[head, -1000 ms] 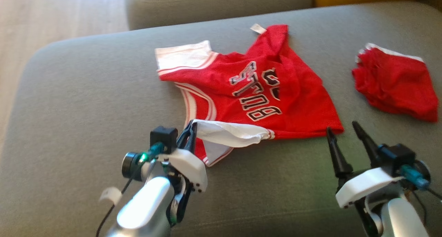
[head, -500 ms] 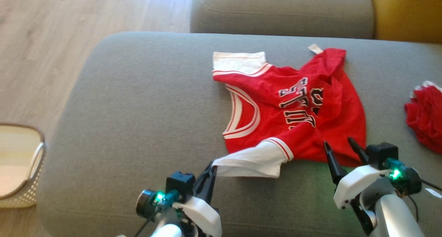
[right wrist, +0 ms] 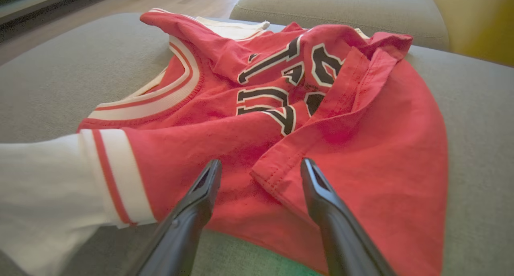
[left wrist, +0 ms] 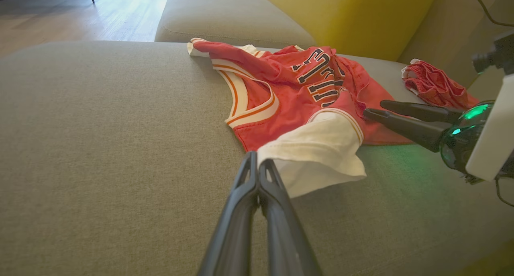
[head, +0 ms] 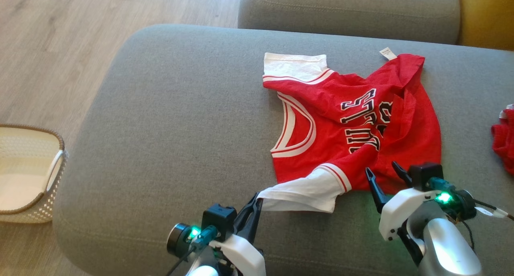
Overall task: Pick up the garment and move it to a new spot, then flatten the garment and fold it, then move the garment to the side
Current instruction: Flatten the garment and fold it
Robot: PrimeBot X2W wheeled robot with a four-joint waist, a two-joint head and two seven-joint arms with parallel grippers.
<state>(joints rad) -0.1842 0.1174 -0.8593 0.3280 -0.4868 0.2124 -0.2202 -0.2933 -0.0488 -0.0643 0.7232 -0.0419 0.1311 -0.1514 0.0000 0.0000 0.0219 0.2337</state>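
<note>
**Left pincer has the sleeve, right one is wide open**

Closest to the camera, at the bottom middle of the head view, the left pincer is clamped shut on the edge of a white sleeve. The sleeve is pulled out flat toward it.

At the lower right, the right pincer has its fingers spread and isn't holding anything. Its tips are right at the near hem of the shirt. In the right wrist view, a folded-over flap of hem sits between the two fingers. I honestly can't tell if they're touching the cloth.

The red shirt lies rumpled on the grey sofa seat, centre-right of the frame. A fold covers part of the black-and-white lettering. The striped neckline opens toward the left of the picture.

The other sleeve is at the far side, and a small label sticks out at the far corner. A second red piece of clothing pokes in at the right edge.

At the left edge, a woven basket stands on the wood floor. Up top are another grey cushion and a yellow one.
</note>
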